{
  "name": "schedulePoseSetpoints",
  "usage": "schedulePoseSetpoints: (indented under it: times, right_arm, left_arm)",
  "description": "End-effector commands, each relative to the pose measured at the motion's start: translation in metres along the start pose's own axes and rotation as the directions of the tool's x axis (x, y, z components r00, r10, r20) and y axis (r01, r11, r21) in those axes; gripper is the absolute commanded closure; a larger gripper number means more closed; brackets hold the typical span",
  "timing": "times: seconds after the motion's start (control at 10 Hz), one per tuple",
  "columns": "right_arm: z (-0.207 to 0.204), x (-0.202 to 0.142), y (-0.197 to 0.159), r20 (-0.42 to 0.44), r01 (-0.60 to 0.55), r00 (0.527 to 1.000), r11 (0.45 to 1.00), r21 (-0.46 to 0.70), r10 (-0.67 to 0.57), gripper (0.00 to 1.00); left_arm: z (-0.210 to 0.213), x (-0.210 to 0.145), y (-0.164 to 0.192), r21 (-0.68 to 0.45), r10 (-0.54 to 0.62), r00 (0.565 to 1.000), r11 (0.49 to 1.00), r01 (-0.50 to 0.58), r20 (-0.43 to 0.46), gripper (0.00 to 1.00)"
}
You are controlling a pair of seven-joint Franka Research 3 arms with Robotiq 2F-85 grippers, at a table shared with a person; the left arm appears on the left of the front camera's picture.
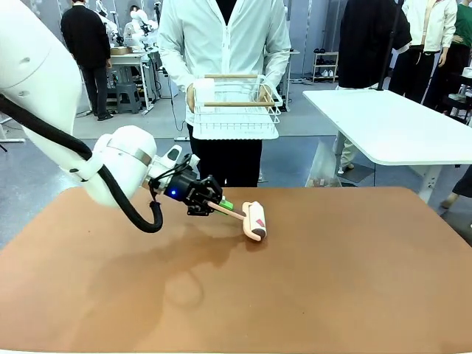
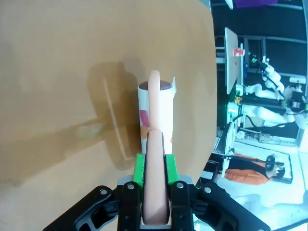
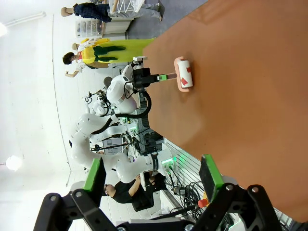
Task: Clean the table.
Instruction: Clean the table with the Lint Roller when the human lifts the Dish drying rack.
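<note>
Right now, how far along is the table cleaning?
Done: lint roller is grasped, left gripper shut on its handle. In hand: roller head rests on the table, far middle. Left: how much top has been rolled cannot be told; no crumbs visible. Idle: right gripper, open, holding nothing.

Smooth matt table, paper-wrapped roller

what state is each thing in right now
left pincer, shut on the handle of the lint roller
lint roller, head resting on the table, handle tilted up
right pincer, open, holding nothing
wire basket, held off the table by the person
</note>
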State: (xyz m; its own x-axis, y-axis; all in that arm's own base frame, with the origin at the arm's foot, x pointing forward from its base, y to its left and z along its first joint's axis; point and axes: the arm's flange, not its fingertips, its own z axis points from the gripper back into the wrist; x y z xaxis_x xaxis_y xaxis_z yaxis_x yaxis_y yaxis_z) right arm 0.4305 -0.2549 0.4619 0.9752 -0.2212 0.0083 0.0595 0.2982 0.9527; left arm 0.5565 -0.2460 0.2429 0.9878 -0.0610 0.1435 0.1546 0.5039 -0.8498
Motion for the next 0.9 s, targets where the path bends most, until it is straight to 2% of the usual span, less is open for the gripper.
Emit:
schedulePoseSetpoints:
  times: [0.0, 0.3, 0.6, 0.7, 0.8]
  right_arm:
    - [0.0, -0.003, 0.003, 0.001, -0.001, 1.0, 1.0, 0.003, 0.001, 0.0]
    - [0.0, -0.003, 0.003, 0.001, -0.001, 1.0, 1.0, 0.003, 0.001, 0.0]
    - [0.0, -0.003, 0.003, 0.001, -0.001, 1.0, 1.0, 0.003, 0.001, 0.0]
    - [0.0, -0.003, 0.003, 0.001, -0.001, 1.0, 1.0, 0.003, 0.001, 0.0]
    - [0.0, -0.003, 0.003, 0.001, -0.001, 1.0, 1.0, 0.003, 0.001, 0.0]
  left_arm:
    - [-0.02, -0.019, -0.007, 0.018, -0.065, 0.996, 0.998, 0.066, -0.054, 0.81]
    - [-0.011, -0.018, -0.04, 0.003, -0.051, 0.997, 0.999, 0.051, -0.053, 0.81]
    - [0.034, -0.008, -0.082, -0.03, -0.018, 1.0, 0.999, 0.018, -0.001, 0.81]
    - [0.049, -0.01, -0.095, -0.023, 0.032, 0.999, 0.999, -0.033, -0.016, 0.81]
    - [0.062, -0.011, -0.104, 0.037, 0.046, 0.999, 0.998, -0.045, -0.024, 0.81]
